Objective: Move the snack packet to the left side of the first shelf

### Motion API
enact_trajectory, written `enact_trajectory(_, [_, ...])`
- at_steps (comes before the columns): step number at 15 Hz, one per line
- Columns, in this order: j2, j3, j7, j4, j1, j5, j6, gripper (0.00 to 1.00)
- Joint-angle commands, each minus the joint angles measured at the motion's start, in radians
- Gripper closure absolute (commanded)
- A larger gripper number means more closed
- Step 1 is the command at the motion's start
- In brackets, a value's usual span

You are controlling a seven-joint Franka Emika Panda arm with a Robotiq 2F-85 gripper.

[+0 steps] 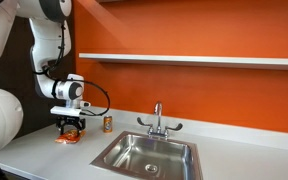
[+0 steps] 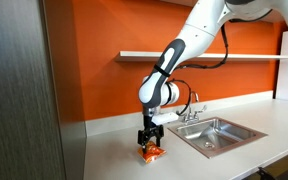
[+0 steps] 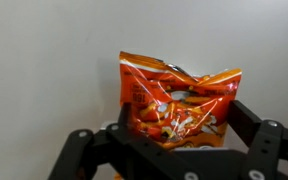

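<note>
Wrist view | we are watching the gripper (image 3: 174,138) flanking the snack packet (image 3: 174,98), which is jutting just ahead of it | we are reading no lettering: yellowish print too blurred

Packet: small orange-red crinkly snack packet (image 1: 69,138), near the grey countertop (image 1: 44,155)'s left edge.
Gripper: we see the black gripper (image 1: 70,127) directly over it.

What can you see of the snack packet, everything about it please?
The snack packet is a small, flat, crinkly, foil-like pouch, orange-red with yellowish and white markings, and looks sealed. It lies on the countertop some way from the sink, between the fingers of the gripper, which flank it. Whether they pinch it is unclear.
</note>
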Motion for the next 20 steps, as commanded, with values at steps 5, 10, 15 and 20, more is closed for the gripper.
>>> enact_trajectory(5, [0.023,0.006,-0.018,0.021,-0.019,-0.005,0.007,0.30])
enact_trajectory(10, [0.024,0.003,-0.017,0.024,-0.023,-0.006,0.008,0.70])
enact_trajectory(15, [0.021,0.001,-0.017,0.032,-0.026,-0.007,0.010,0.96])
enact_trajectory(20, [0.023,0.002,-0.019,0.034,-0.028,-0.005,0.011,0.97])
